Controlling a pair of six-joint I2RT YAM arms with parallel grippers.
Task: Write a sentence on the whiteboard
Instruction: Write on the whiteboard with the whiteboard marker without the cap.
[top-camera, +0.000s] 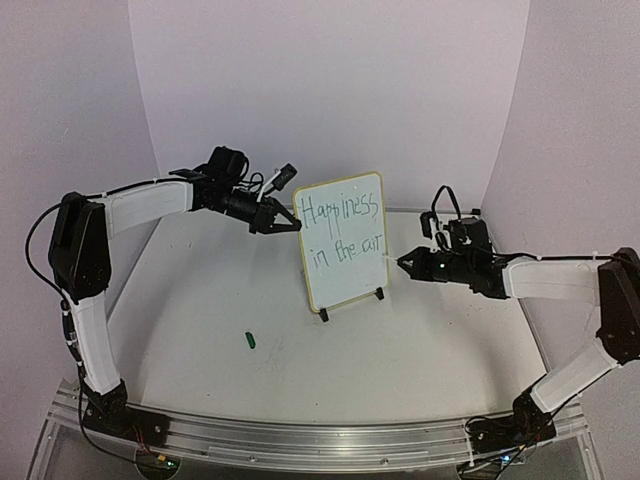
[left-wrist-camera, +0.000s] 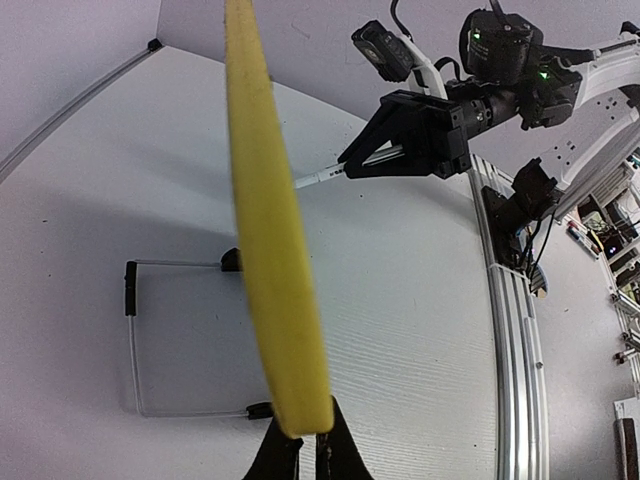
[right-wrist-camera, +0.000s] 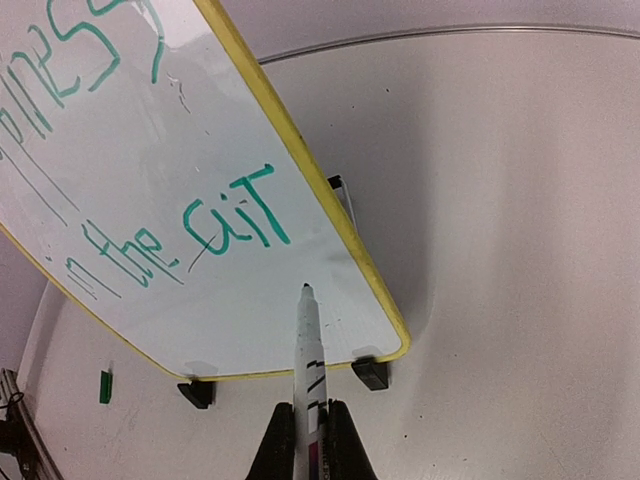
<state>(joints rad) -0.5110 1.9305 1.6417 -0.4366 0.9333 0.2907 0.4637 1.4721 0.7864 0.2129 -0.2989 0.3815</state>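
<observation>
The whiteboard (top-camera: 345, 262) stands upright on two black feet at the table's middle, with a pale yellow frame. The sentence (top-camera: 342, 225) in green reads "Happiness in the air" on two lines. My left gripper (top-camera: 289, 224) is shut on the board's upper left edge; in the left wrist view the yellow frame (left-wrist-camera: 270, 250) runs edge-on into the gripper (left-wrist-camera: 308, 440). My right gripper (right-wrist-camera: 310, 410) is shut on a white marker (right-wrist-camera: 308, 350). The marker's tip sits at the board (right-wrist-camera: 200, 200) just below the word "air", by the lower right corner.
A green marker cap (top-camera: 249, 340) lies on the table left of the board's front. Flat white walls enclose the table. An aluminium rail (top-camera: 300, 440) runs along the near edge between the arm bases.
</observation>
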